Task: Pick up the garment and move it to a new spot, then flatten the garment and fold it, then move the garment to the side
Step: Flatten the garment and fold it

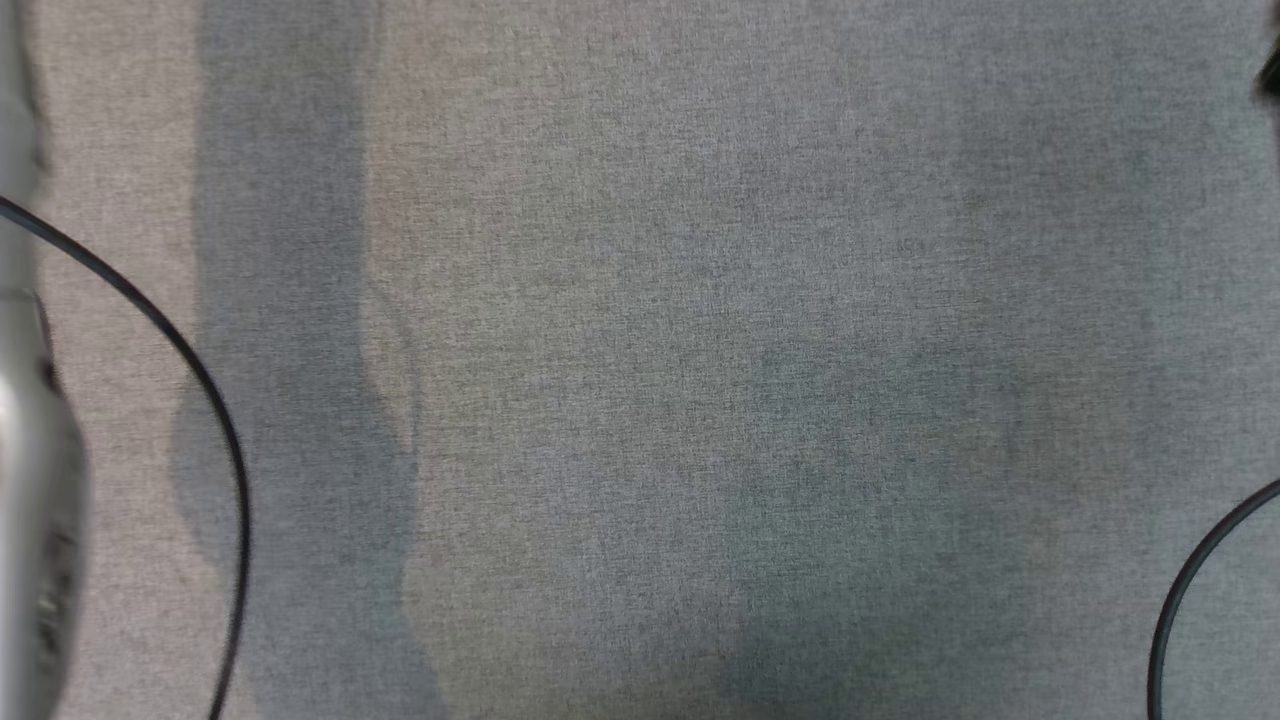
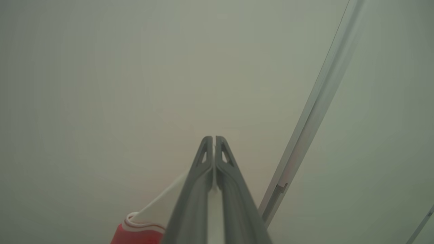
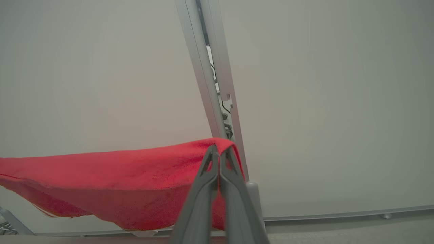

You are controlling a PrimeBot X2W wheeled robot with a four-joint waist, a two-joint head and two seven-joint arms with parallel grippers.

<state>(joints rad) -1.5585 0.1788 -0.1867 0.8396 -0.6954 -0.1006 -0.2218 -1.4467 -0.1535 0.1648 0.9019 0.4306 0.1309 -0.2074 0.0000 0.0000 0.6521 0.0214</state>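
No readable text, label, brand, number or sign in any view; none legible on red garment; none on grey fabric surface

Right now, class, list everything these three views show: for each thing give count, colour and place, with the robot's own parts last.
garment: one, red with a white part, held up off the surface by both sets of fingers
covered surface: one, grey, under the head camera
cables: two, black, curving in at the head view's left and right edges
frame posts: one in each wrist view, silver, against a pale wall
forearm: one, silvery, head view's left edge
left fingers: two, dark grey, shut on the garment's white part
right fingers: two, dark grey, shut on the garment's red edge
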